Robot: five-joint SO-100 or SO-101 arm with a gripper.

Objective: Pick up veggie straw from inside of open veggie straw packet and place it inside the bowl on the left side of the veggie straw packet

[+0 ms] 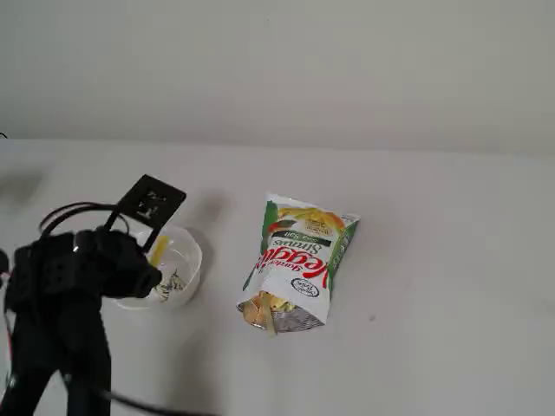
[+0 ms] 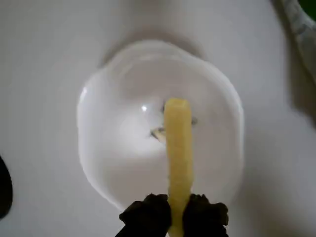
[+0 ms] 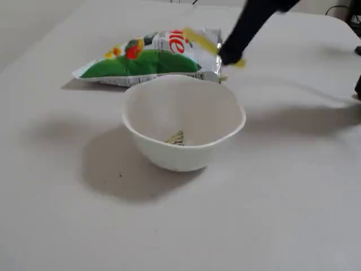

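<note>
One veggie straw [image 2: 177, 148] pinched at its near end in the closed end effector [image 2: 174, 219], long axis projecting over the centre of the bowl [image 2: 98, 168], empty below; veggie straw packet [image 1: 297, 260] lies apart on the worktop [image 1: 451, 260].

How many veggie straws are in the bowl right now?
0. The bowl holds only its dark drawing. One veggie straw is pinched in the gripper above it; others sit at the packet mouth, some possibly hidden.
</note>
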